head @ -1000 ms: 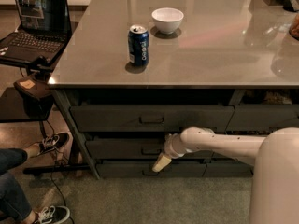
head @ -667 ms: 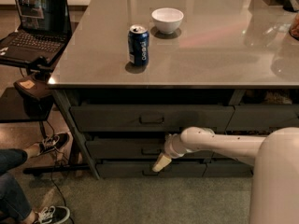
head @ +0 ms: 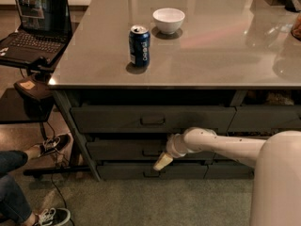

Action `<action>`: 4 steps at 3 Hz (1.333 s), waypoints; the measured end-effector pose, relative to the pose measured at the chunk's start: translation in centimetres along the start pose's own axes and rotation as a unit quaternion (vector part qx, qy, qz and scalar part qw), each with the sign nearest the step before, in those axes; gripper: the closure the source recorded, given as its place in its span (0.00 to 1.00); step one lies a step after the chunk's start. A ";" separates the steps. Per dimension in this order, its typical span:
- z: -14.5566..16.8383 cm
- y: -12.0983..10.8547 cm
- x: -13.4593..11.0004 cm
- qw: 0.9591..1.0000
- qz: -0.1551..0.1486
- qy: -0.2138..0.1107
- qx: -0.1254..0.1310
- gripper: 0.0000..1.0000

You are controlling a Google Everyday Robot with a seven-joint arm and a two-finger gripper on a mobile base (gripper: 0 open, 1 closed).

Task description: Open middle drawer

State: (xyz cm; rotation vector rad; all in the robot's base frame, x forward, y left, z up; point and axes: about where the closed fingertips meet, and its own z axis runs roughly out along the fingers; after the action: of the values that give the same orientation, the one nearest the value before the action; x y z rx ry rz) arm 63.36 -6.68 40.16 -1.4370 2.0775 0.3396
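Jaws first: they are the cream tip at the end of the robot's white arm [head: 221,145]. They are low down in front of the drawers, just to the right of the little handle [head: 150,152] of the middle drawer [head: 117,150] and a bit lower. From where I stand I cannot tell if the jaws are spread or pressed together, or if they have hold of the handle. The arm comes in from the right, from the big white robot body [head: 277,182] close to me.

The middle drawer looks shut. It sits under the bench, between the taller drawer [head: 108,119] above it and the thin drawer [head: 122,172] at the bottom. I think it is hard wood, so it will not bend or break. It is wide, so it may be a bit heavy, and it may stick if pulled from one side. The handle is small and dark and sits in the middle of the front. That is the place to hold. A straight pull out toward the room looks best to me.

Off to the left, someone's shoes [head: 52,143] rest on the floor. Up on the bench [head: 211,55] stand a blue can [head: 139,45] and, behind it, a white bowl [head: 169,20]. Farthest back on the left is an open laptop [head: 35,20].
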 end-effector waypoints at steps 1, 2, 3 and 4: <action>0.0 0.0 0.0 1.000 0.000 0.000 0.000 0.18; 0.0 0.0 0.0 1.000 0.000 0.000 0.000 0.42; -0.6 -0.1 -0.4 1.000 0.000 0.000 0.000 0.65; -0.8 -0.1 -0.5 1.000 0.000 0.000 0.000 0.88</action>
State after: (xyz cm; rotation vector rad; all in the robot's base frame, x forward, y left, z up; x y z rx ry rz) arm 63.35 -6.72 41.09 -1.4369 2.0776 0.3395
